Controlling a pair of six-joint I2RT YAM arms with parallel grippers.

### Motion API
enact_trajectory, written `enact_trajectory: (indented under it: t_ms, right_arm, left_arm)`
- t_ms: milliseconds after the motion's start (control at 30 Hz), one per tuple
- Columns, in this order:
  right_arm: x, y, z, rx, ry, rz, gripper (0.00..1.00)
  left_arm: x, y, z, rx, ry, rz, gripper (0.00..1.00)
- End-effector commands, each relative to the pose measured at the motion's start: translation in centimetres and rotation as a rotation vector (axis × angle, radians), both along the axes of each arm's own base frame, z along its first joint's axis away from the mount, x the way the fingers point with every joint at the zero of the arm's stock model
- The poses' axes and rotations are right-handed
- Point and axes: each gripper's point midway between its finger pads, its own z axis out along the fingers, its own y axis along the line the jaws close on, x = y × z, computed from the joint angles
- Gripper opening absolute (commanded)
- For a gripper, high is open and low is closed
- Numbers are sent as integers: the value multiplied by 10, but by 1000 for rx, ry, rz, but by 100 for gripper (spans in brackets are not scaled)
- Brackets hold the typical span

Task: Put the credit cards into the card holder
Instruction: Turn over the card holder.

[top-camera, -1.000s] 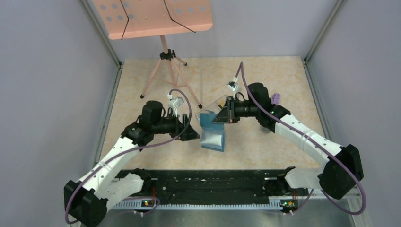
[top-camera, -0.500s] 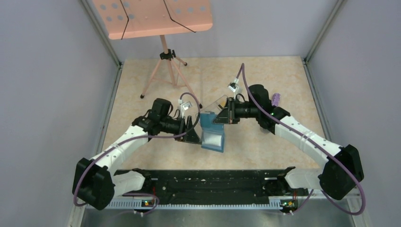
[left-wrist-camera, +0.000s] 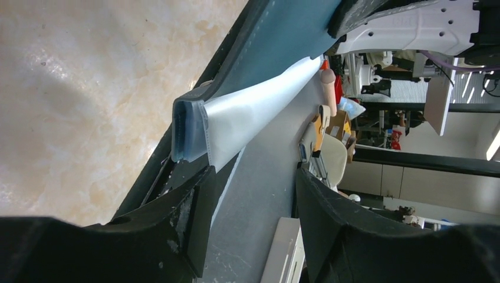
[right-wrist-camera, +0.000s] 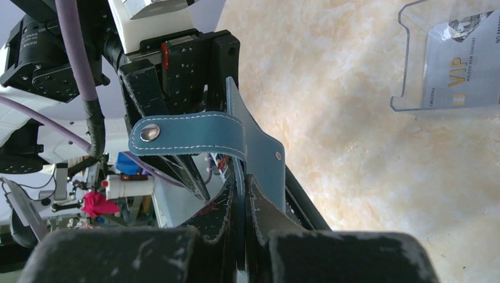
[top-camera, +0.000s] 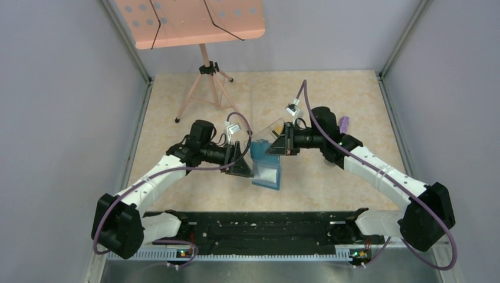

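Observation:
The card holder (top-camera: 268, 171), a teal wallet, hangs open from my right gripper (top-camera: 272, 145), pale slots facing up. In the right wrist view that gripper (right-wrist-camera: 244, 183) is shut on the wallet's upper flap (right-wrist-camera: 262, 156), and the closing tab (right-wrist-camera: 188, 135) curls over to the left. My left gripper (top-camera: 243, 160) sits just left of the wallet. It (left-wrist-camera: 252, 177) is open with nothing between the fingers, and the lower flap (left-wrist-camera: 236, 118) lies just beyond its fingertips. One pale credit card (right-wrist-camera: 463, 68) marked VIP lies in a clear plastic box (right-wrist-camera: 413, 88) on the table.
A pink music stand (top-camera: 194, 23) on a tripod (top-camera: 206, 88) stands at the back left. A small purple object (top-camera: 344, 124) lies beside the right arm. Grey walls close in both sides, and a black rail (top-camera: 253, 227) runs along the near edge.
My left arm has swung right, up to the wallet's left edge, and its jaws have narrowed. The right gripper has kept its hold on the wallet in place.

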Motion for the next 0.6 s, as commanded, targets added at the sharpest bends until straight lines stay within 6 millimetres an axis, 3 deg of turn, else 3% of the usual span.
enact_trajectory:
  t_ms: [0, 200, 467, 567]
  right_arm:
    - [6, -1, 23, 53, -65, -24, 0]
    - [8, -1, 28, 69, -72, -38, 0]
    - [8, -1, 41, 114, -91, -48, 0]
    - [9, -1, 41, 114, -86, -55, 0]
  left_arm:
    - [8, -7, 23, -75, -63, -18, 57]
    - [10, -7, 25, -77, -72, -5, 58]
    - [30, 2, 3, 80, -77, 143, 62]
    - [30, -1, 10, 50, -75, 136, 59]
